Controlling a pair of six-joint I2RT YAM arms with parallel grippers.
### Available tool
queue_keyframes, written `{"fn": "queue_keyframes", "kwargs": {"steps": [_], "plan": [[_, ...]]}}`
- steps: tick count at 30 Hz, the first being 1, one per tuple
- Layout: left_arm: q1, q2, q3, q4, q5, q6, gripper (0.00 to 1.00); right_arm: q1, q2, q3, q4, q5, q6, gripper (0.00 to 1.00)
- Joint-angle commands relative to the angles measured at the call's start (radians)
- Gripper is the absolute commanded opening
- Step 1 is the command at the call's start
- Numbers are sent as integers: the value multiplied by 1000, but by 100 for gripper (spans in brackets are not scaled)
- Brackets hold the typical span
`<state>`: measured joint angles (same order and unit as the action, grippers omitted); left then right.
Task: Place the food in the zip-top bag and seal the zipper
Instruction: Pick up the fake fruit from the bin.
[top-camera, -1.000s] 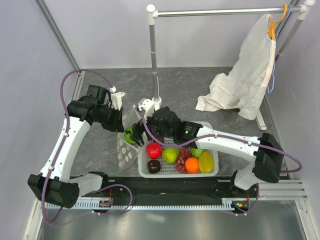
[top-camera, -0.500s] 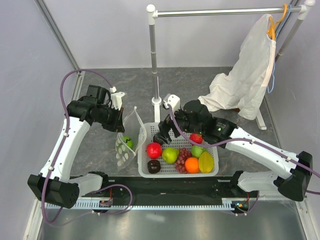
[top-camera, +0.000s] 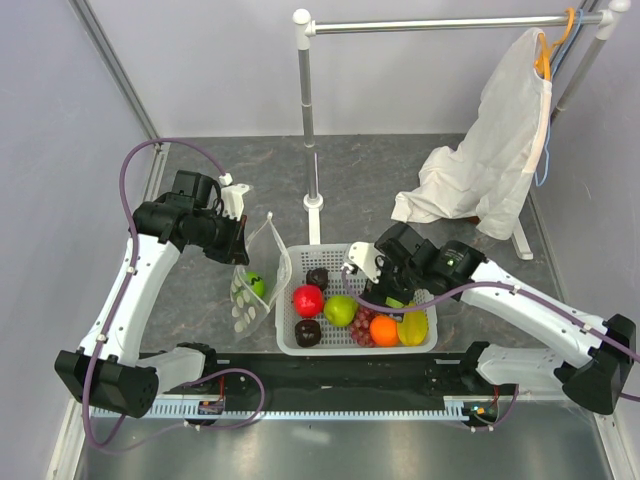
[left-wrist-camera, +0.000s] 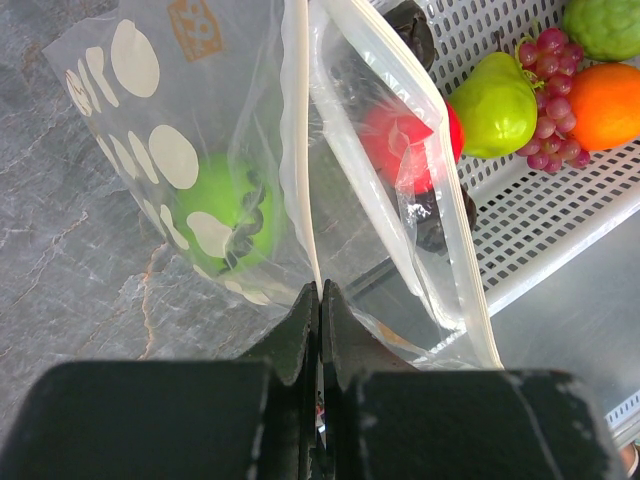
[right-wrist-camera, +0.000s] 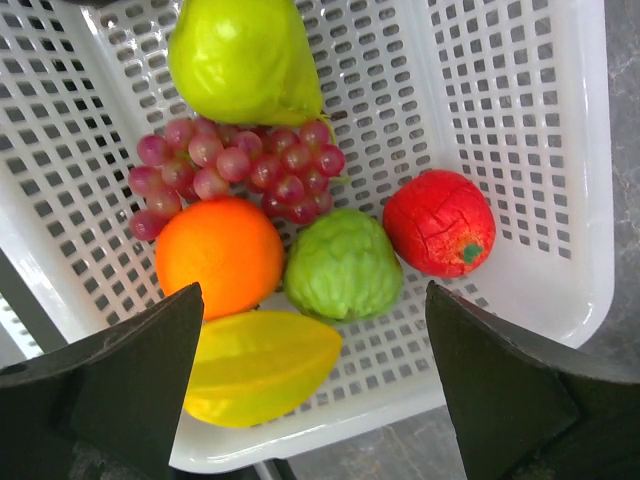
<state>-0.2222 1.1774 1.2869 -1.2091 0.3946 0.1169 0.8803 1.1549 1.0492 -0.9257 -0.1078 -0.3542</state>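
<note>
Zipper (left-wrist-camera: 298, 150) of the zip-top bag (left-wrist-camera: 150, 110) is clamped between the closed jaws of the left gripper (left-wrist-camera: 320, 295); a round green fruit (left-wrist-camera: 225, 215) is seen inside the bag, just beyond them; right gripper (right-wrist-camera: 310, 295) jaws are spread wide and empty, with a bumpy green fruit (right-wrist-camera: 343, 263) in the basket (right-wrist-camera: 590, 200) below the gap.

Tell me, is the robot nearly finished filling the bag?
Barely started. One green fruit lies in the zip-top bag. The left pincer pinches the bag's edge, holding it open; the open right pincer hovers over the basket. Its apple, pear, grapes and more wait, and the zipper is unsealed.
</note>
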Motion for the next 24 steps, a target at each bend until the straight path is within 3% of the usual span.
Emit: {"fn": "queue_keyframes", "kwargs": {"steps": [1, 7, 15, 24], "plan": [[-3, -10, 11, 17, 15, -16, 2, -3, 5, 9, 19, -41, -98, 98], [-3, -4, 17, 16, 16, -14, 2, 20, 121, 12, 223, -165, -78, 98], [-3, -2, 14, 19, 32, -14, 2, 129, 262, -35, 401, -179, -282, 98], [-3, 2, 9, 19, 35, -11, 2, 157, 410, -55, 390, -164, -471, 98]]}}
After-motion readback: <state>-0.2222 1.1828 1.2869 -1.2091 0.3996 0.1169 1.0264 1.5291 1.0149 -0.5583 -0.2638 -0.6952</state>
